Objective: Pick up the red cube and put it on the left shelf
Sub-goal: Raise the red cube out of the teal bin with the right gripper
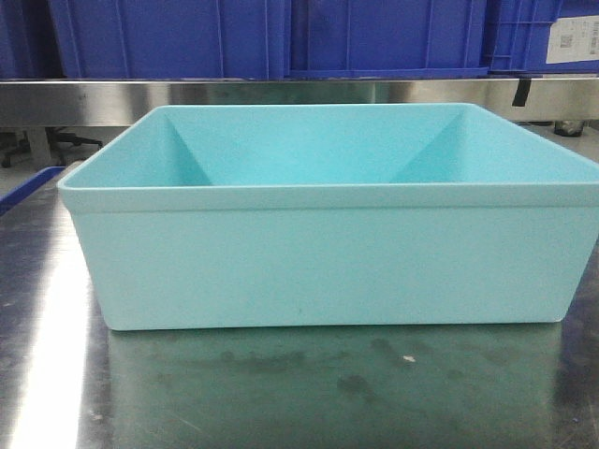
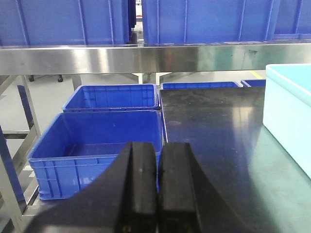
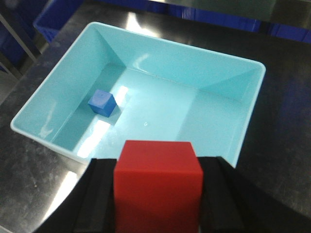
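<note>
Red cube [image 3: 158, 182] sits tight between the two black fingers [image 3: 99, 194] of the right gripper [image 3: 158, 199] - one finger presses on each side of it. The cube is up in the air, over the near side of a light teal tub [image 3: 228, 82].

Inside the tub, a small blue cube [image 3: 102, 103] lies on the floor, close to the left wall. The tub stands on a shiny metal table [image 3: 291, 145].

The left gripper [image 2: 158, 189] has its two black fingers pushed together, with nothing between them. It hangs by the left edge of the table, well apart from the tub. Past it, lower down on the left, two open blue crates [image 2: 97, 141] sit one behind the other.

At the far side, a steel shelf [image 2: 146, 58] runs across above the table - more blue crates [image 1: 168, 37] stand on it in a row.
</note>
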